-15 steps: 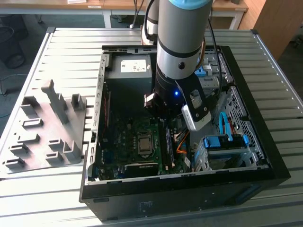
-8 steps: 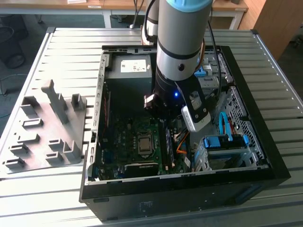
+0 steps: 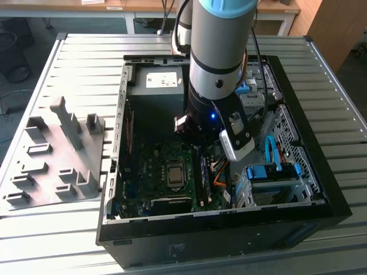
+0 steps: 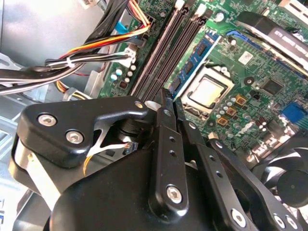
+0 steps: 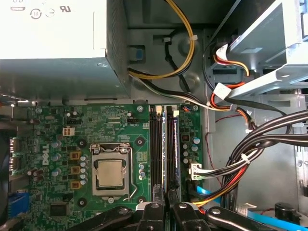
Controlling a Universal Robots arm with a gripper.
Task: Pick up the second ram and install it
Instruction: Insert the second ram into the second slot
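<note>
Arm: one [image 3: 221,57], reaching down into the open case in the exterior view
Gripper: one [image 4: 167,96] [image 5: 166,204], low over the motherboard, at the near end of the memory sockets
Jaws: drawn narrow, in line with the stick; I cannot tell whether they clamp it or merely stand at its end
Second ram: one of two sticks in sight [image 4: 202,57] [image 5: 165,144], standing on edge among the sockets beside the processor, blue board with black chips facing out in the second wrist view (a thin bluish strip in the first wrist view); its near end meets the gripper
Memory sockets: long and black [image 5: 155,144], at least two bare, running parallel to the stick on either side
Processor socket: one [image 5: 110,173], square metal lid, just beside the sockets
Motherboard: one, green [image 5: 57,134]
Power supply: one grey box [image 5: 53,29], at the board's far edge
Cable bundles: several, black and coloured [image 5: 250,144], on the sockets' other side from the processor
Case: one, black [image 3: 321,189], lying open on the slatted table [image 3: 86,57]
Tray: one, grey, with upright slots [image 3: 51,154], at the exterior view's left, well apart from the gripper
</note>
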